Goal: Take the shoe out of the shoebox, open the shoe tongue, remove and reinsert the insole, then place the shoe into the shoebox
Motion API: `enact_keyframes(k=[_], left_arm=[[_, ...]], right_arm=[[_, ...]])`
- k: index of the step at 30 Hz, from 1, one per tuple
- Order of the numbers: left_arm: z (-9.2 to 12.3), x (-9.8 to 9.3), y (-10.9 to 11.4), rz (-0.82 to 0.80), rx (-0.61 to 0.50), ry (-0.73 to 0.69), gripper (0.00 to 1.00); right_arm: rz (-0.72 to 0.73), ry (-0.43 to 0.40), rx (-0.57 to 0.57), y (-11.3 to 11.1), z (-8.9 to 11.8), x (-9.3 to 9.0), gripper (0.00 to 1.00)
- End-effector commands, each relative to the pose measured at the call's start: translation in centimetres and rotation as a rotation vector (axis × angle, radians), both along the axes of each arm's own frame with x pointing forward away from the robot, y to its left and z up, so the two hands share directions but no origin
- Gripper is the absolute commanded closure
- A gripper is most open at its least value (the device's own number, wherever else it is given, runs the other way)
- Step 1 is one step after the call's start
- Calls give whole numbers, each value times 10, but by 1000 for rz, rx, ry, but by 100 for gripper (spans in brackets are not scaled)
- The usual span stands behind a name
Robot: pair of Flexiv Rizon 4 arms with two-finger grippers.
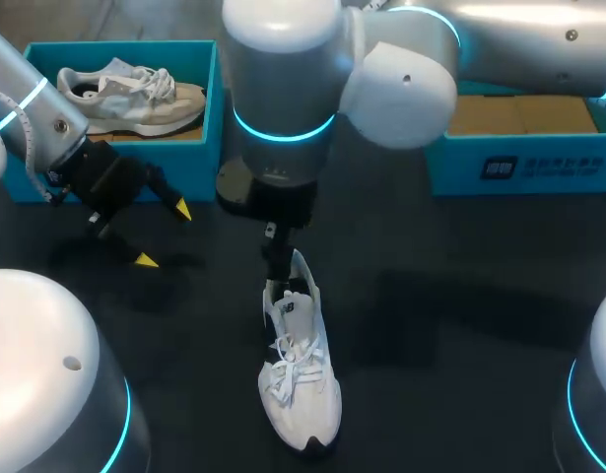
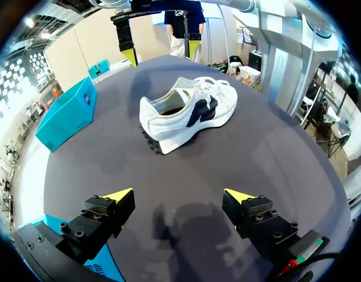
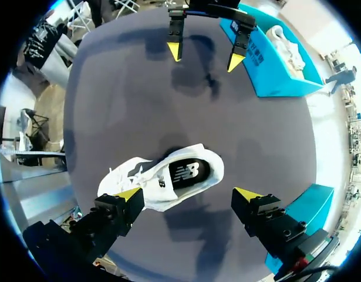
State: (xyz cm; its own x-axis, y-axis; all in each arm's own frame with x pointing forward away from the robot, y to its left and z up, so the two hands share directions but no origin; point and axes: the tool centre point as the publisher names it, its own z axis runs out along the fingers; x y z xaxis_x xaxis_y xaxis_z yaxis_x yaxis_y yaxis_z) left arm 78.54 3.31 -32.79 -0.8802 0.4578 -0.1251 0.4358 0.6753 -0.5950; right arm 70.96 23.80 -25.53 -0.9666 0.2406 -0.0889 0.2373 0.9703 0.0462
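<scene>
**Shoe out on table – both claws wide, holding nothing**

- White shoe point(image 1: 301, 365) stands upright on its sole on the dark table point(image 1: 450, 296), about mid-width, nearer the near edge than the far one. Toe points at the near edge, heel at the far edge. Laces lie loose over the tongue.
- Right claw point(image 3: 188, 194) hangs over the heel end, fingers spread wide. The shoe's collar and dark insole point(image 3: 189, 172) show below and between them, and I see no grip on either side.
- In the head view the right arm point(image 1: 283, 69) crosses in past the middle, so its wrist covers most of its own fingers and the far middle of the table.
- Left claw point(image 1: 165, 235) sits near the left edge, well apart from the shoe – also spread wide, with only bare table between its fingers.
- Teal shoebox point(image 1: 120, 46) at the far left corner, just beyond the left claw, with a second shoe point(image 1: 135, 94), grey-beige, lying inside.
- Second teal box point(image 1: 524, 168) along the far right edge, brown card showing inside.
</scene>
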Motion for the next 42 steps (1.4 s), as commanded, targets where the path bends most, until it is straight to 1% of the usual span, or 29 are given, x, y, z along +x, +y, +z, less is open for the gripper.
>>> enact_keyframes(k=[1,2,4,9,13,20,22,34,42], left_arm=[[0,1,0,-2,4,2,0],[0,1,0,-2,4,2,0],[0,1,0,-2,4,2,0],[0,1,0,-2,4,2,0],[0,1,0,-2,4,2,0],[0,1,0,-2,4,2,0],[0,1,0,-2,4,2,0],[0,1,0,-2,4,2,0],[0,1,0,-2,4,2,0]], right_arm=[[60,3,-28,2,-6,9,0],[103,-7,-30,3,-7,12,0],[107,24,-55,6,-9,17,0],[151,19,-73,10,-8,22,0],[196,17,-65,13,-14,29,0],[308,-14,-89,19,-34,42,0],[326,-9,-102,19,-40,45,0],[387,-15,-98,16,-66,61,0],[413,6,-97,11,-80,69,0]])
